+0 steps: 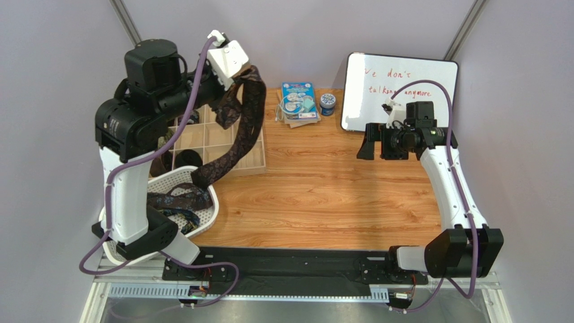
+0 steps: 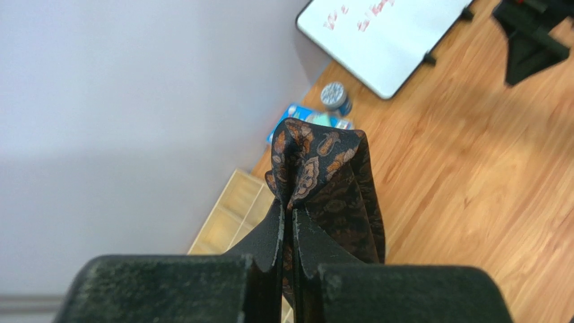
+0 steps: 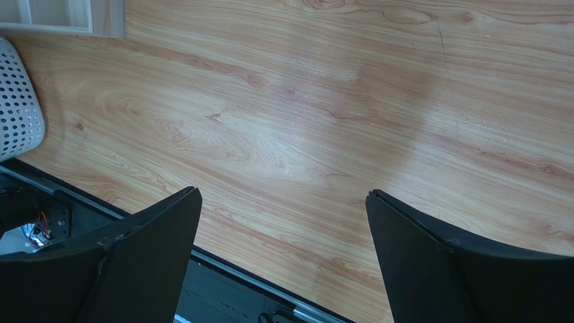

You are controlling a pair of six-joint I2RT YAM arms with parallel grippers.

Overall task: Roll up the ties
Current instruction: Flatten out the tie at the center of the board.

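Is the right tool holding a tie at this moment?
No, the right tool stands wide open and empty, with only the wooden table showing through its gap.

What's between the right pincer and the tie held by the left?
A blue book, a small jar and bare wooden table between tie and right pincer, seen in the top view.

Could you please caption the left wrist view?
Left gripper pinches a folded paisley tie above the wooden table.
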